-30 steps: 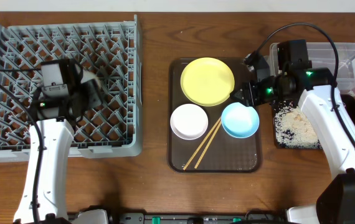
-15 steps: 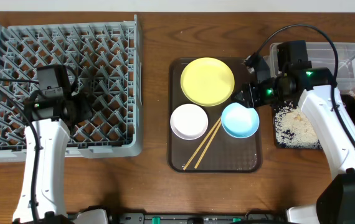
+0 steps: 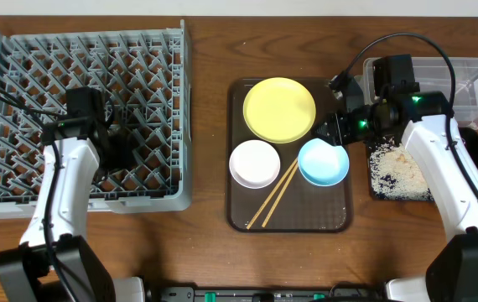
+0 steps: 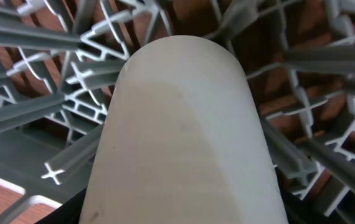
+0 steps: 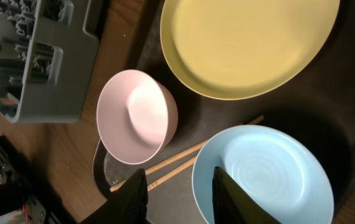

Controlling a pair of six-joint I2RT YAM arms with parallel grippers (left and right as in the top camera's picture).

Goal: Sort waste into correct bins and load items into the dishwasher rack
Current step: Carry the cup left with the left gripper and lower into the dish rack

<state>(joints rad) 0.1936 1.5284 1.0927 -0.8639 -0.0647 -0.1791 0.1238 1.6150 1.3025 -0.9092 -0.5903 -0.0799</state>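
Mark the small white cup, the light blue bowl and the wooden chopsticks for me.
small white cup (image 4: 184,124), left wrist view, on its side wall.
light blue bowl (image 3: 323,162), overhead view, on its inside bottom.
wooden chopsticks (image 3: 272,195), overhead view, midway along the pair.

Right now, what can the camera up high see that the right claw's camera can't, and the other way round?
Only the overhead view shows nearly the whole dishwasher rack with the left arm over it, the clear tub, and the black tray of crumbs. Only the right wrist view shows, close up, the right claw with a finger on each side of the light blue bowl rim. Both show the yellow plate, white bowl, blue bowl, chopsticks, brown tray and a rack corner.
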